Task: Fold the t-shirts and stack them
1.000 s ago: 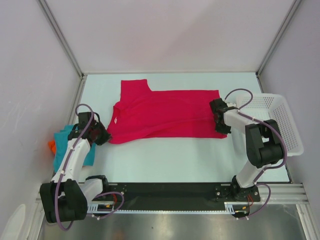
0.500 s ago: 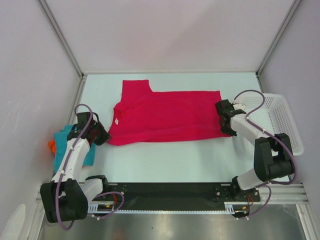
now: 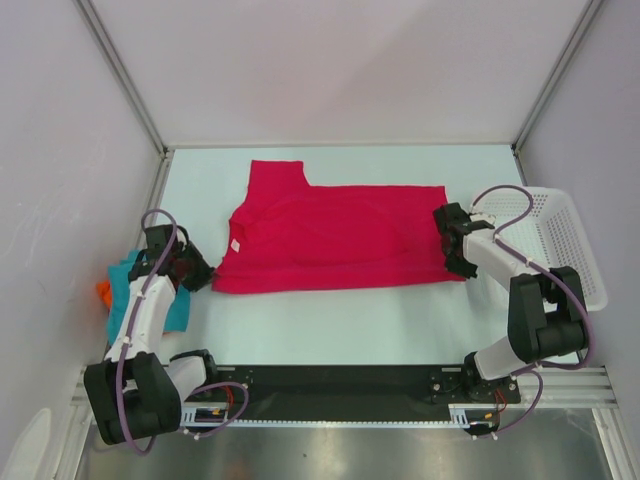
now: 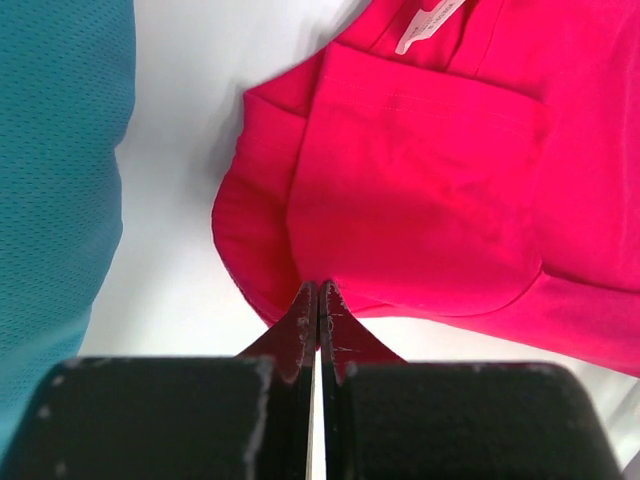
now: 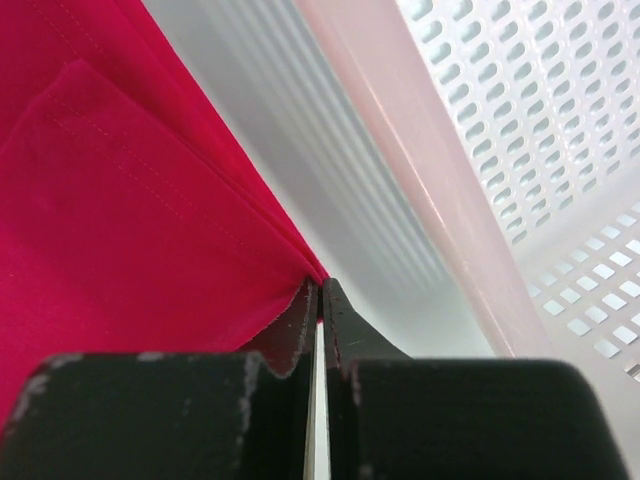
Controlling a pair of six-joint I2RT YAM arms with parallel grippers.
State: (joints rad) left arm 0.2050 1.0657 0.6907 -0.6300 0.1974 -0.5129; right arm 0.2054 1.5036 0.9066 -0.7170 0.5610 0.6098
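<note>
White desk (image 3: pixel 330 320): carries everything, walled on three sides.

Crimson-pink t-shirt (image 3: pixel 340 240): lies across the middle of the desk, near side folded over, collar to the left, hem to the right, one sleeve pointing to the far side. Shows a small white label at the collar in the left wrist view.

White mesh basket (image 3: pixel 560 240): stands at the right edge, just beside the hem, apart from it.

Teal t-shirt (image 3: pixel 125 280): sits folded at the left edge, partly hidden by the left arm.

Orange t-shirt (image 3: pixel 103 293): peeks out from the teal one's left side, touching it.

Left hand (image 3: pixel 198 272): clenched, pinches the crimson cloth at its near left edge.

Right hand (image 3: pixel 455 268): clenched likewise, nips the near right corner of the hem.
</note>
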